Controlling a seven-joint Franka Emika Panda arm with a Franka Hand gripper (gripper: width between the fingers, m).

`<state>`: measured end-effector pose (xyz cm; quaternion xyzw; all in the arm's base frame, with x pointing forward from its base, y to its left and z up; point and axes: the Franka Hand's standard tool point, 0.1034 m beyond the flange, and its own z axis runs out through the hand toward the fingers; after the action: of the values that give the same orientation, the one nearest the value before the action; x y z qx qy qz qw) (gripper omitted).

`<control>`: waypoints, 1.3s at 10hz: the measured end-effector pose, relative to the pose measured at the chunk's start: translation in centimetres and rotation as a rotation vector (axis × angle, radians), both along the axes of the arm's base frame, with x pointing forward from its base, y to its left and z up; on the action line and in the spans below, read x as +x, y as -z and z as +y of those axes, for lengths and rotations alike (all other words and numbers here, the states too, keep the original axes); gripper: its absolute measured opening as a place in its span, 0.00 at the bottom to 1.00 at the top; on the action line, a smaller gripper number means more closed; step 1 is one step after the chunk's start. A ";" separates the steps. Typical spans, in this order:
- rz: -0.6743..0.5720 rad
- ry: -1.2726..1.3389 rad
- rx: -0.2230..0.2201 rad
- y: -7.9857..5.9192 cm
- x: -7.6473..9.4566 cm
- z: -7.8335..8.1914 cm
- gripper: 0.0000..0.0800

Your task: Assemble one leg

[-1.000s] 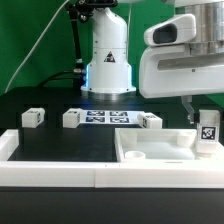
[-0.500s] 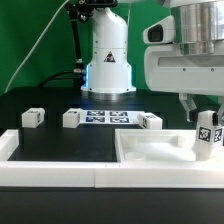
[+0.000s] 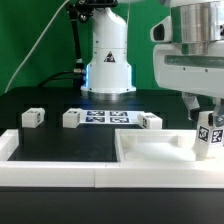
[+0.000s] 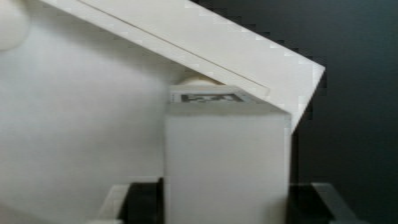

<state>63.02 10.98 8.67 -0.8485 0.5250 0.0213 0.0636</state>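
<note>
My gripper (image 3: 207,118) is at the exterior view's right, shut on a white leg (image 3: 209,134) with a black-and-white tag, held upright over the right corner of the large white slab (image 3: 150,153). In the wrist view the leg (image 4: 226,150) stands between my two dark fingers (image 4: 143,198), its tagged end against the slab's edge (image 4: 214,50). Three more legs lie on the black table: one at the left (image 3: 33,117), one in the middle (image 3: 72,119), one by the slab (image 3: 150,121).
The marker board (image 3: 105,118) lies flat on the table between the loose legs. The robot's white base (image 3: 108,65) stands behind it. A white wall (image 3: 50,172) borders the table's front and left edge.
My gripper has turned the leg in place, still at the slab's right corner. The loose legs have not moved.
</note>
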 end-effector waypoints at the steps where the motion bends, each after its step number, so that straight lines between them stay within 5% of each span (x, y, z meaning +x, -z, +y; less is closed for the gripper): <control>1: 0.004 -0.064 -0.001 0.0 -0.2 0.2 0.61; 2: 0.019 -0.099 0.001 -0.1 -0.4 0.5 0.61; 3: 0.007 -0.197 -0.002 -0.2 -0.3 0.6 0.77; 11: -0.075 -1.142 -0.080 0.1 -0.8 1.6 0.81; 13: -0.107 -1.179 -0.094 0.4 -0.6 1.1 0.81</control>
<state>62.46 12.12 8.25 -0.9987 -0.0384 -0.0129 0.0297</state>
